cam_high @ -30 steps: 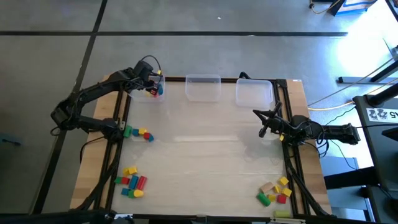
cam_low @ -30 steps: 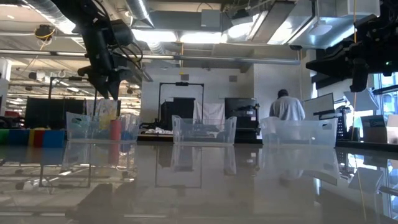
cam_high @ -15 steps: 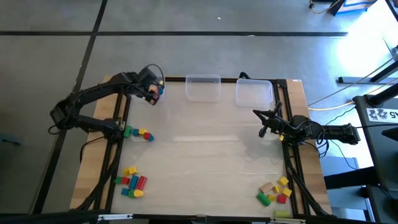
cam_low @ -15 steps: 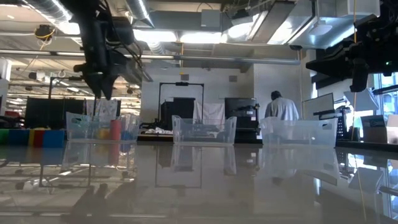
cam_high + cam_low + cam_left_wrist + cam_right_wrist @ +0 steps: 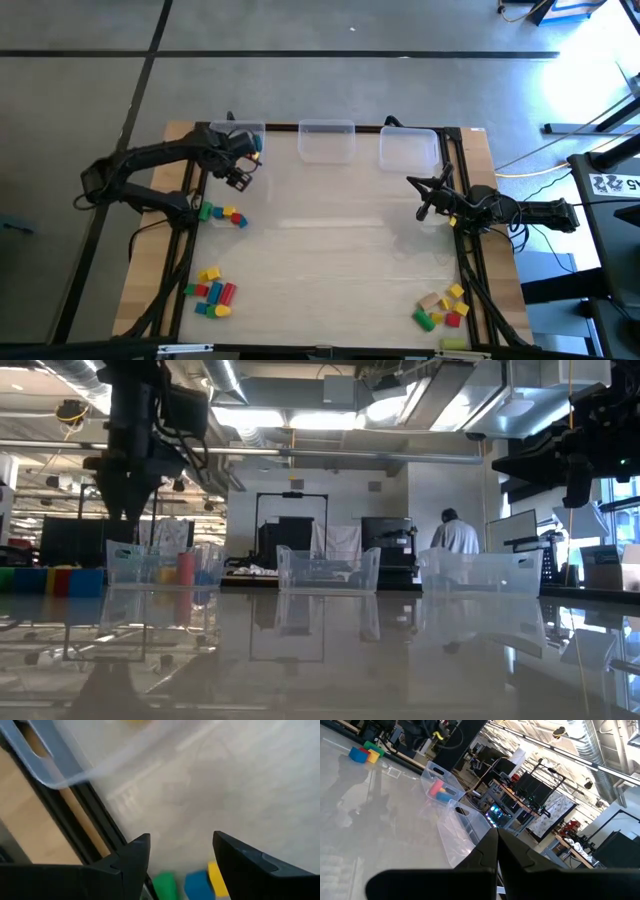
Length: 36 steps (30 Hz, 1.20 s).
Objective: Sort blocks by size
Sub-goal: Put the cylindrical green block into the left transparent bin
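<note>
**Empty left gripper hangs between the bin and the next blocks**

The left gripper (image 5: 238,177) has its two fingers spread wide, and nothing is held between them. It hangs over the table (image 5: 330,250), just beside the left bin (image 5: 243,138), on the side facing the robot. That bin already has a few blocks in it — a red one and a blue one show through its clear wall in the low view.

The closest loose blocks are the small group (image 5: 222,214) of green, yellow, blue and red ones, near the gripper and a little further back toward the robot. They lie in a short row that runs across the table, side to side. The next grab likely turns on this: the gripper must move away from the bin and down onto that row. A bigger pile (image 5: 211,290) lies well beyond it.

The right gripper (image 5: 423,197) is pinched tight with nothing in it, waiting near the right bin (image 5: 407,148), well apart from these blocks. So the left arm is much the nearer one.

The left wrist view shows the green block (image 5: 164,885) and blue block (image 5: 197,884) right between its own fingers — the low view shows these at its left edge.
</note>
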{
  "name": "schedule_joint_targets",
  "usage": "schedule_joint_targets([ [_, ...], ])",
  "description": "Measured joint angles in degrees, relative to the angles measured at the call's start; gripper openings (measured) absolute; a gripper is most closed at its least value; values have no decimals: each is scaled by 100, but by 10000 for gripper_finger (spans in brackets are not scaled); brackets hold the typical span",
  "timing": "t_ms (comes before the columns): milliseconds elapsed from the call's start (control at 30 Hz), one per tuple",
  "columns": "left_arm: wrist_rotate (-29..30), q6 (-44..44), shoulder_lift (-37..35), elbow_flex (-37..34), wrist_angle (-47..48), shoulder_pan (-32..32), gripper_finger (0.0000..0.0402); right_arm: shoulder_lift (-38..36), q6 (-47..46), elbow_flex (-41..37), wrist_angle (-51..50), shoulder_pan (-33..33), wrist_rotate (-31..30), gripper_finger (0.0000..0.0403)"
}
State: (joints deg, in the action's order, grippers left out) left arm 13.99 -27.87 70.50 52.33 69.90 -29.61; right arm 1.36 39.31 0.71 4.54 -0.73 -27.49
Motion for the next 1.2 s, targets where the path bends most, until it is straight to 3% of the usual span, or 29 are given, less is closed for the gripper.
schedule_joint_targets([
  [233,-284,-163,6,-395,-14,388,203,0,0,0,0,1,0,12],
  [567,-338,293,879,-500,111,1020,121,0,0,0,3,0,1,12],
  [867,-335,516,1428,-506,1145,1060,61,-2,0,-2,11,0,0,12],
  [1200,-336,797,2333,-517,1386,1186,23,-1,-27,-2,34,0,0,12],
])
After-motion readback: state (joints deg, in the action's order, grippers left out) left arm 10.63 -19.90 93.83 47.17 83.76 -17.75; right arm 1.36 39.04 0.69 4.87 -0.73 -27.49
